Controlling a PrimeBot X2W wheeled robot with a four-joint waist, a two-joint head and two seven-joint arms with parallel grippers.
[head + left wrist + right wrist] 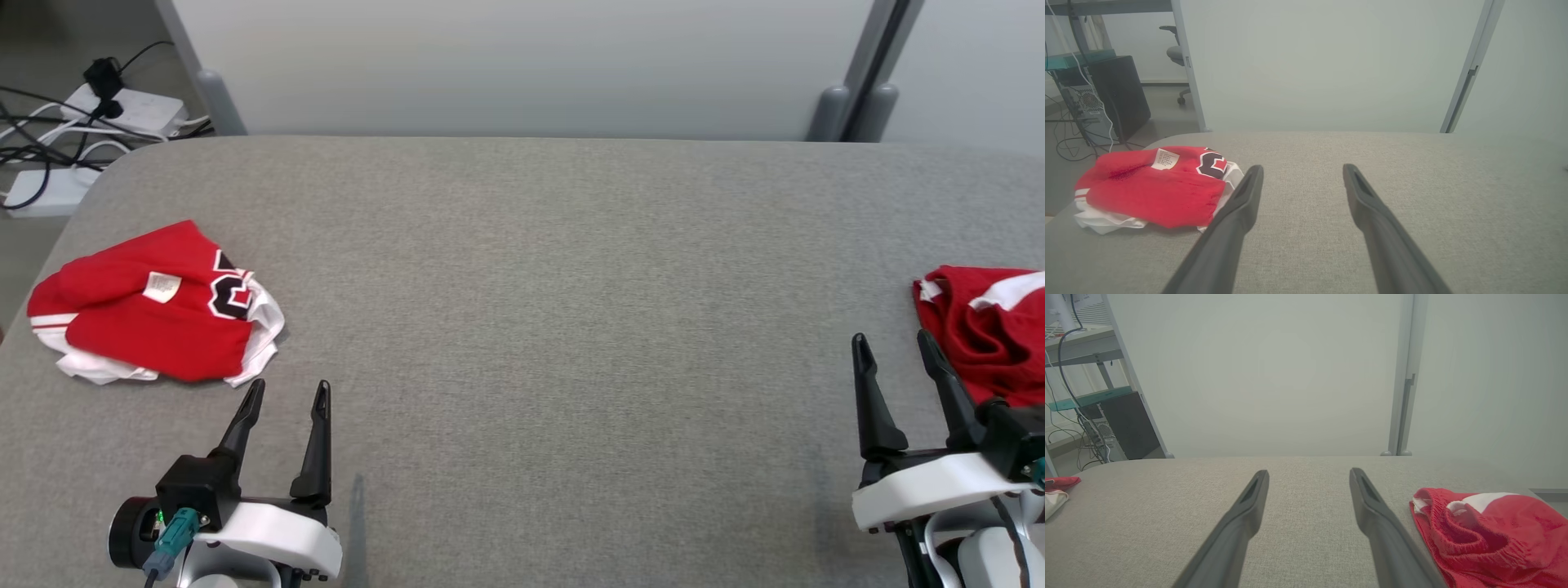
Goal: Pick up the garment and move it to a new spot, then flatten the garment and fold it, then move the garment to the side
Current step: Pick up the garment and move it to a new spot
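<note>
Crumpled garment (992, 327): red knit with a white band, bunched at the right edge of the table (555, 269), just beside the right gripper's right finger.
Folded garment (155, 306): red over white, dark emblem and pale label on top, lying near the left edge, just beyond the left gripper.
Right gripper (890, 336): fingers spread apart, nothing between them, pointing toward the far edge.
Left gripper (291, 384): fingers likewise parted and empty, tips near the folded piece, apart from it.
Table: grey fabric top, rounded far corners.
Partition (522, 65): pale panels along the far edge.
Power strips (122, 106): white, with tangled cables, on the floor at far left.
Computer tower (1120, 94): dark, standing past the far-left corner.
</note>
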